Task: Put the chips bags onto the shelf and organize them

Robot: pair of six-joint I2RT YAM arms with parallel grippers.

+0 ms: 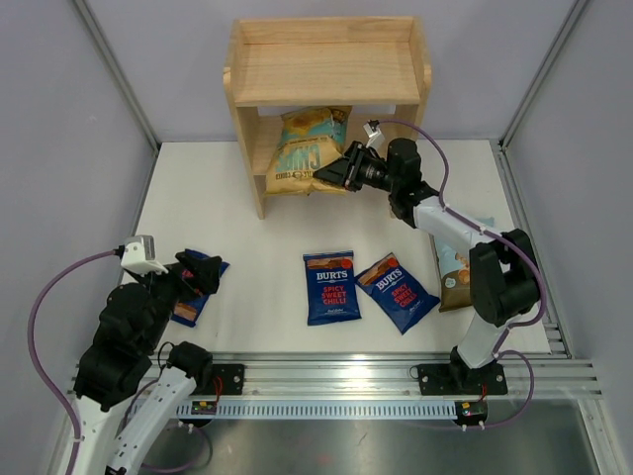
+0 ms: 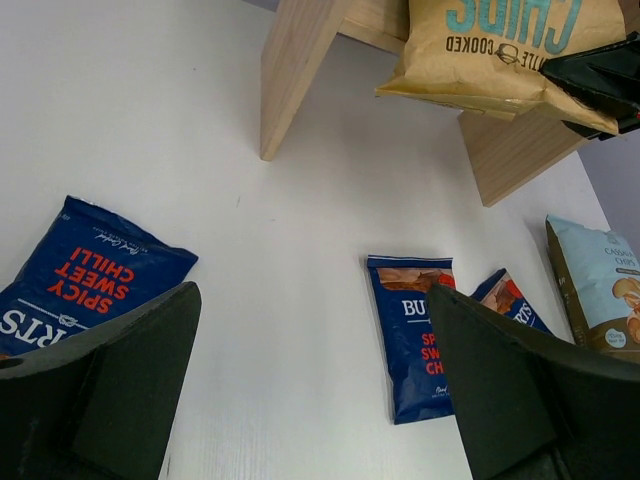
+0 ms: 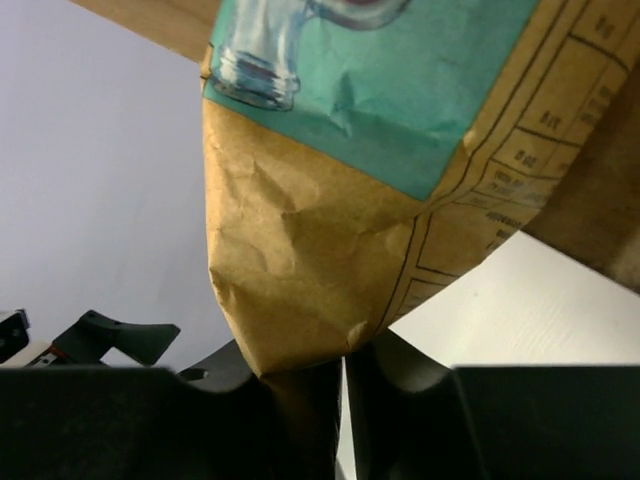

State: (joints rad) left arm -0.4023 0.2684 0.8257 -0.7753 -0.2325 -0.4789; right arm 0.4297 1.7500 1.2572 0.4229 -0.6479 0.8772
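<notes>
The wooden shelf point(image 1: 326, 69) stands at the back centre. The larger tan-and-teal chips bag point(image 1: 309, 148) leans in its lower tier. My right gripper point(image 1: 331, 173) is shut on that bag's lower right corner; the right wrist view shows the tan bag point(image 3: 330, 230) pinched between the fingers point(image 3: 400, 400). Two dark-blue Burts bags point(image 1: 331, 287) point(image 1: 397, 292) lie flat mid-table. A third Burts bag point(image 1: 191, 297) lies at the left under my left gripper point(image 1: 203, 272), which is open and empty above the table point(image 2: 312, 300). The Cassava bag point(image 1: 453, 275) lies at the right, partly hidden by the right arm.
The shelf's top tier point(image 1: 326, 74) is bare wood. The left wrist view shows the shelf's side panel point(image 2: 300, 70), the tan bag point(image 2: 510, 45) and the Cassava bag point(image 2: 600, 280). Grey walls enclose the white table point(image 1: 257, 228); an aluminium rail point(image 1: 346, 381) runs along the near edge.
</notes>
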